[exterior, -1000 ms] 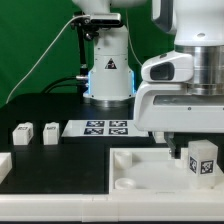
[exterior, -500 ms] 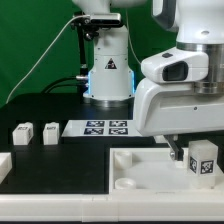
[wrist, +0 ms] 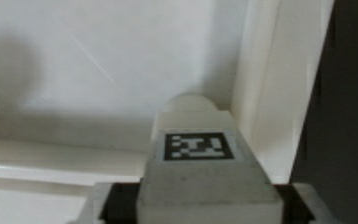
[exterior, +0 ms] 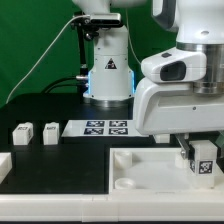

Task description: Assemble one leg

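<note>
No legible text, only unreadable fiducial tags [wrist: 197, 146].

Three legs [exterior: 203, 158], one tabletop [exterior: 140, 172]

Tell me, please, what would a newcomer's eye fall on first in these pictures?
First, the big white arm filling the exterior view's right, its gripper down around the leg, a tagged white block over the large white tabletop piece. Next, the marker board on the black table, with two more small tagged blocks toward the exterior view's left.
</note>
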Controlling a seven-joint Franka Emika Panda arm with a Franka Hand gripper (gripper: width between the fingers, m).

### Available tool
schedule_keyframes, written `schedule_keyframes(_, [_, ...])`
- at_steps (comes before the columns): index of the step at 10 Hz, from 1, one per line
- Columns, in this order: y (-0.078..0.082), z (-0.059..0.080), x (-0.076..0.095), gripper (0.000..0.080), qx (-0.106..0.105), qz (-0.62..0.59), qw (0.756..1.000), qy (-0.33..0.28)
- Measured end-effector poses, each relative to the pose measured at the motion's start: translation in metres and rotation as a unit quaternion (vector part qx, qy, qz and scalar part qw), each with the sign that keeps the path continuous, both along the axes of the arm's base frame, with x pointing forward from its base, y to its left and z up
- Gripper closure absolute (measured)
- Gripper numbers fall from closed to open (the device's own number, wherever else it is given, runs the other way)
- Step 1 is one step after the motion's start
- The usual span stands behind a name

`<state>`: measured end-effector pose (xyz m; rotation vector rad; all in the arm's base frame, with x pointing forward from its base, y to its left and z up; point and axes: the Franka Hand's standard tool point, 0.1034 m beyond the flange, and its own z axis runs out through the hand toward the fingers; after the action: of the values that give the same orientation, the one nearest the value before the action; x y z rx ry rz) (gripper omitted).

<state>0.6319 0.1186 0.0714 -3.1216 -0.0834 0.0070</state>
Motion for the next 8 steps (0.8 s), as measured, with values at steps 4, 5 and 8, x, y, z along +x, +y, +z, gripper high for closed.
schedule_keyframes(4, [-0.011,0.001,-0.002,0.0508,-0.009,-0.291,0.957,0.000])
schedule_keyframes(5, [-0.017,0.001,-0.003,0.0508,-0.020,-0.334,0.942,0.002])
schedule_keyframes(8, [-0.033,0.001,-0.004,0.0498,-0.036,-0.424,0.905,-0.002])
